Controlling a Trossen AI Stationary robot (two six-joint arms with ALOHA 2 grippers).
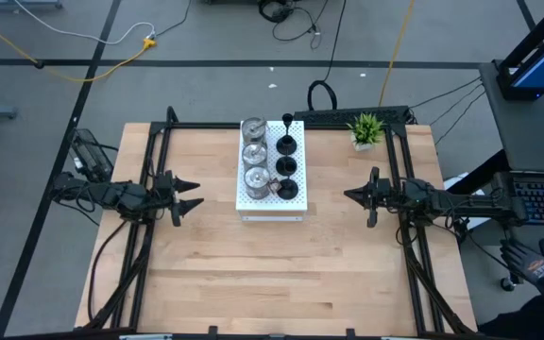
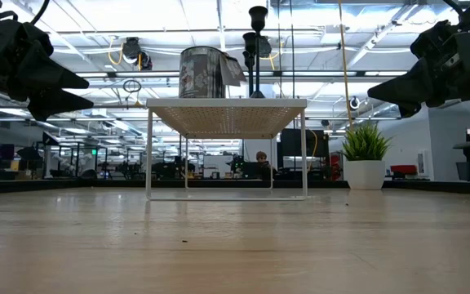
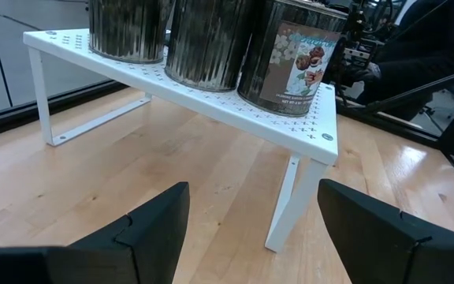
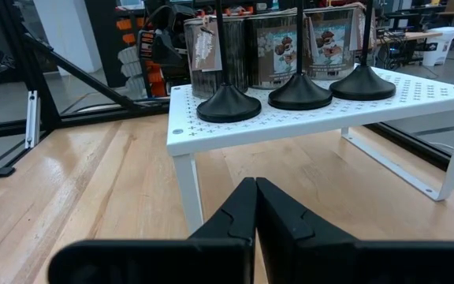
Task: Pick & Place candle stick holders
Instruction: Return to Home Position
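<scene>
Three shiny silver cup holders (image 1: 254,154) and three black stemmed holders (image 1: 287,165) stand on their bases in two rows on a white perforated board (image 1: 270,201) on legs at the table's middle. The silver cups (image 3: 203,39) face my left gripper; the black holders (image 4: 298,91) face my right gripper. My left gripper (image 1: 196,193) is open and empty, left of the board. My right gripper (image 1: 348,195) is shut and empty, right of the board. Both hover above the table.
A small green potted plant (image 1: 365,129) stands at the table's far right. Black frame rails (image 1: 159,142) run along the table's left and right sides. Bare wooden table (image 1: 272,274) lies in front of the board. A gloved hand (image 1: 532,264) shows beyond the right edge.
</scene>
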